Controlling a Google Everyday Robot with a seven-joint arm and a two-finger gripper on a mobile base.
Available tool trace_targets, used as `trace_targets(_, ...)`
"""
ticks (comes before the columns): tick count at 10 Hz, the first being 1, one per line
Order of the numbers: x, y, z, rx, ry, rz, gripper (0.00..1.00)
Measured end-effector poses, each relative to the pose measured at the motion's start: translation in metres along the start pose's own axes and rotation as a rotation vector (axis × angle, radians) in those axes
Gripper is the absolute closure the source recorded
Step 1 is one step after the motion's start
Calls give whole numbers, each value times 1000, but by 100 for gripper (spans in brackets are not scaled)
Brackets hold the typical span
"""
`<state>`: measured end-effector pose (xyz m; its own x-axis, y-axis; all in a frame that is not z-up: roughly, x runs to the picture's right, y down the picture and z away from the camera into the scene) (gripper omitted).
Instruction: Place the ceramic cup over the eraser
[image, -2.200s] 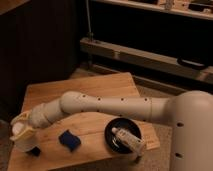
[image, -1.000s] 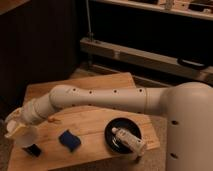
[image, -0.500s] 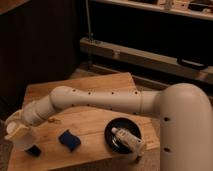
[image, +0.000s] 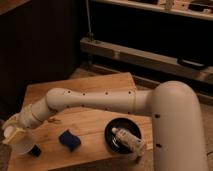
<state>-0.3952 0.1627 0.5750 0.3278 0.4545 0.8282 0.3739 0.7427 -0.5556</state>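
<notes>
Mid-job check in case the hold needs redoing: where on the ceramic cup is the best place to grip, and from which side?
Grip the ceramic cup across its side wall, near the wider end. It has no handle and tapers, so only the wall offers opposed faces. Come from the table's left edge, where the gripper already sits at the cup; the eraser and blue pad crowd its right side.
</notes>
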Motion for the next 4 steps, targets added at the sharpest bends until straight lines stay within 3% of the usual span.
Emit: trace_targets(4, 11, 13, -4, -18, 22, -85, 100)
